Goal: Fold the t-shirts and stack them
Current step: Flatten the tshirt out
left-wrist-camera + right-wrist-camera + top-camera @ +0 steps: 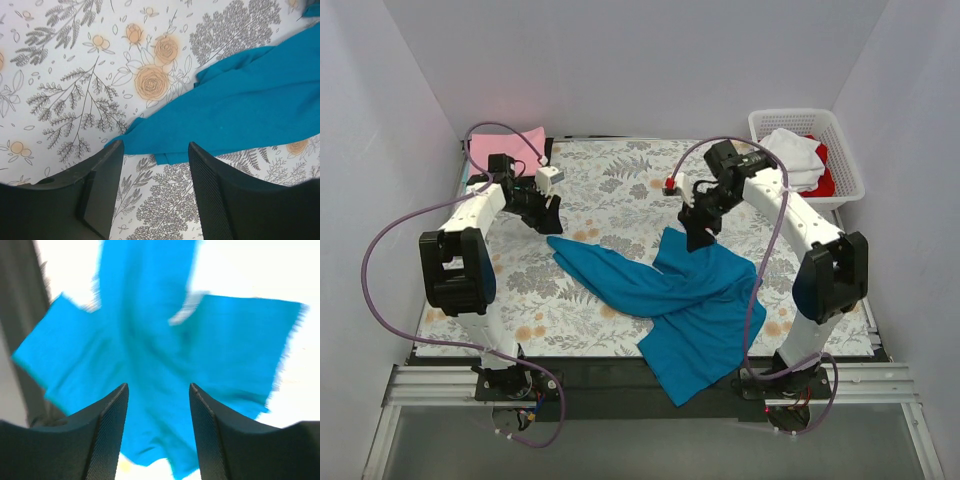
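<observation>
A deep teal-blue t-shirt (680, 300) lies crumpled across the middle of the floral table cloth, its lower part hanging over the near edge. My left gripper (545, 215) is open and empty just above the cloth, at the shirt's left tip (150, 142). My right gripper (700, 235) is open and empty above the shirt's upper right part (150, 355). A pink shirt (505, 148) lies folded at the back left. White (795, 155) and red (825, 180) shirts lie in the basket.
A white lattice basket (850, 170) stands at the back right, on the cloth. The floral table cloth (610, 180) covers the table. White walls close in the left, back and right sides.
</observation>
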Tool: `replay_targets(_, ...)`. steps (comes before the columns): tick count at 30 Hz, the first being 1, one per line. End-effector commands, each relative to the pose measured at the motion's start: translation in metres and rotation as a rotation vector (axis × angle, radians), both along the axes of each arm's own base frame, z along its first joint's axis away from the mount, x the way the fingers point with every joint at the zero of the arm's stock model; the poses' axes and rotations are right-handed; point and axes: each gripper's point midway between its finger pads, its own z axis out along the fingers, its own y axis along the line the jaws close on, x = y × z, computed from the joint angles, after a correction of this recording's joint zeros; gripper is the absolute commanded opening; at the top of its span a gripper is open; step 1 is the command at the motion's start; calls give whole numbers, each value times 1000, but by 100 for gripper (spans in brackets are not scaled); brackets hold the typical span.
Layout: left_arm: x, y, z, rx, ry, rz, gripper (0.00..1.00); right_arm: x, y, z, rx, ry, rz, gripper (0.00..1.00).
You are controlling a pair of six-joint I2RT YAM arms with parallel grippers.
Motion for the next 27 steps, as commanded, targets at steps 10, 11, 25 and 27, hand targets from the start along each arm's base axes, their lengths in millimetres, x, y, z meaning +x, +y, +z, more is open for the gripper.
replay_targets(10, -5, -11, 17, -51, -54, -128, 55, 139, 1, -44, -24, -17, -387, 61)
replay_targets(11, -6, -11, 17, -51, -55, -133, 55, 145, 1, -54, -45, -19, -400, 61)
replay_targets(25, -12, -7, 7, -54, -39, -126, 56, 158, 31, -114, -198, -218, -415, 67)
replay_targets(27, -10, -7, 9, -56, -43, -128, 56, 158, 30, -125, -228, -226, -409, 68)
